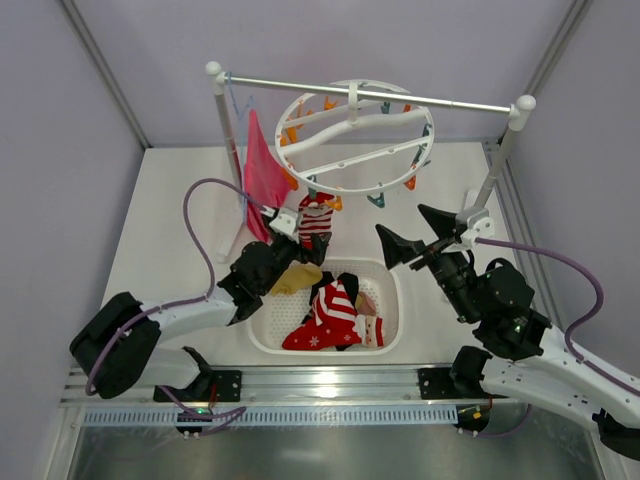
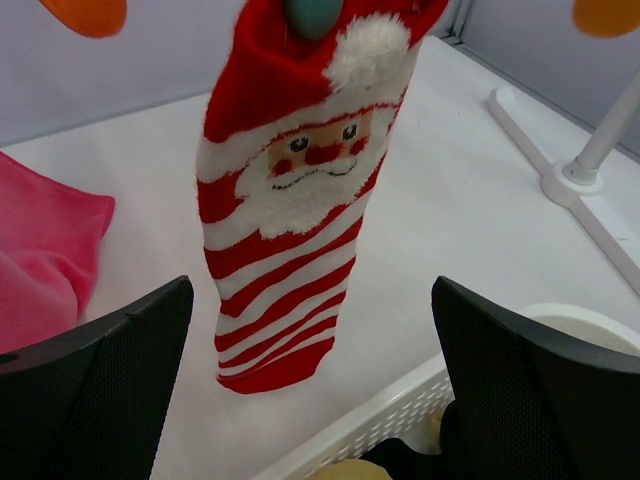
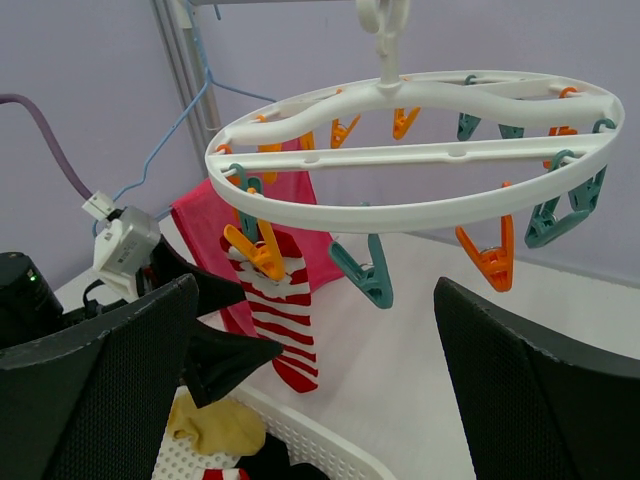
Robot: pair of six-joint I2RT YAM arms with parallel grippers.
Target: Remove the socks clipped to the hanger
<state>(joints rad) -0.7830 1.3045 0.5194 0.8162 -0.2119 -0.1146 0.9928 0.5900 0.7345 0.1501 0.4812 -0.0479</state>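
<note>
One striped sock (image 2: 280, 230) hangs from the hanger (image 3: 400, 215) by a teal clip (image 2: 312, 15); other socks lie in the basket (image 1: 262, 340).
Both open, empty: left gripper (image 2: 312, 290) facing it, right gripper (image 3: 315, 290) near hanger. Sock looks soft, light, limp; likely best pinched just under clip.

Left end effector (image 1: 300, 240) and right end effector (image 1: 405, 225) both aloft, angled forward, jaws wide apart
</note>
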